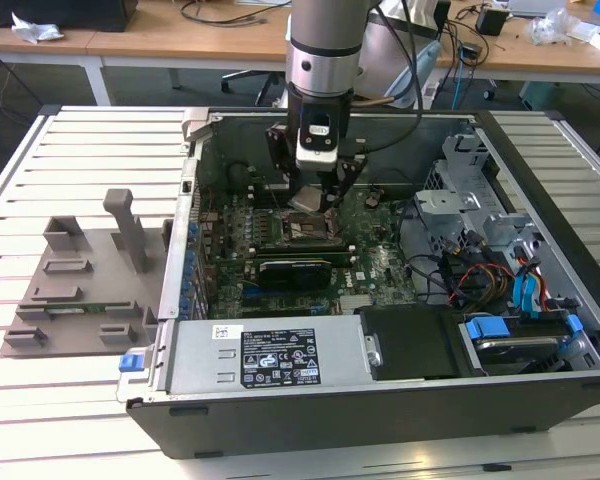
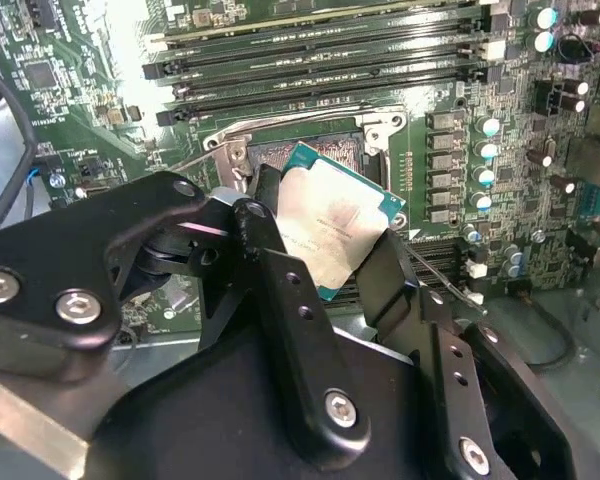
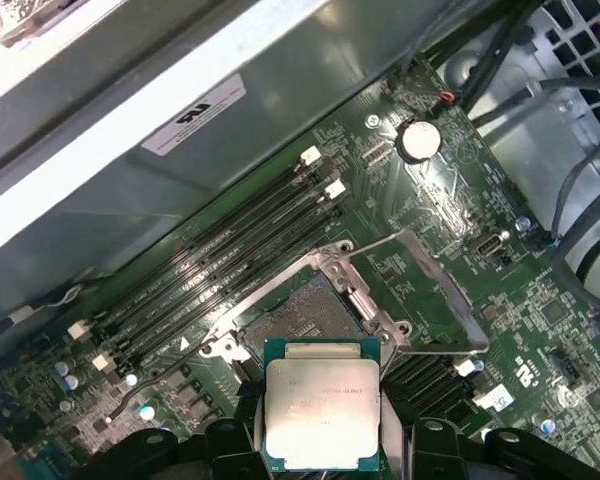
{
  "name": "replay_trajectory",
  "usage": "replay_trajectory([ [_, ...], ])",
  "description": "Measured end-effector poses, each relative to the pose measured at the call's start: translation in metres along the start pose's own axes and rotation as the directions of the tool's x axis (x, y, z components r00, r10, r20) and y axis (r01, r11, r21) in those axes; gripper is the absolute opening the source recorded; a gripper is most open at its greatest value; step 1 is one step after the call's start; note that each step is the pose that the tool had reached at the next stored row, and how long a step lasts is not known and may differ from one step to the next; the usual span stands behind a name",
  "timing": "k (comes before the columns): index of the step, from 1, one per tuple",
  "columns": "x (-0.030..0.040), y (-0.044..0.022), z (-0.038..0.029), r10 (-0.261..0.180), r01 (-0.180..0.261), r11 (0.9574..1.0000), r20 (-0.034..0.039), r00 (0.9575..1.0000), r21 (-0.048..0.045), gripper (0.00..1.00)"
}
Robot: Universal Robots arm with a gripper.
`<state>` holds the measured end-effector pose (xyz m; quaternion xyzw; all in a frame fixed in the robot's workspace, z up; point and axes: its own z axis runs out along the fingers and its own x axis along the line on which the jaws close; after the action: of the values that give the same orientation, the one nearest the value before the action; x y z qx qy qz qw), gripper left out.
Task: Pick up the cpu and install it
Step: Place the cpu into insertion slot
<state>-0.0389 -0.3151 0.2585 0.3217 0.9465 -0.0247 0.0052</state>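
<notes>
Hand [image 2: 325, 240] pinching cpu [image 3: 322, 415] by opposite edges, tilted, hovering just over open motherboard socket [image 3: 298, 318].

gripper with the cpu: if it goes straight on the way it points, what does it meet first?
Probably the open CPU socket. The gripper, shut on the cpu, points down at it, so the cpu would touch first. Depth and exact alignment are unclear.

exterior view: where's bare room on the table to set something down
Bare table slats beyond the grey tray, and on the exterior view's right of the case. Inside the case it is crowded: the hand holds the cpu over the socket, cables nearby.
</notes>
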Motion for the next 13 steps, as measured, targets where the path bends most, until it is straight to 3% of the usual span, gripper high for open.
replay_trajectory([
  [6, 0.0, 0.0, 0.0001, 0.06, -0.06, 0.9982, -0.0026, 0.9982, 0.0017, 0.55],
  [13, 0.0, 0.0, 0.0002, 0.151, -0.151, 0.9885, -0.0063, 0.9885, 0.0045, 0.55],
])
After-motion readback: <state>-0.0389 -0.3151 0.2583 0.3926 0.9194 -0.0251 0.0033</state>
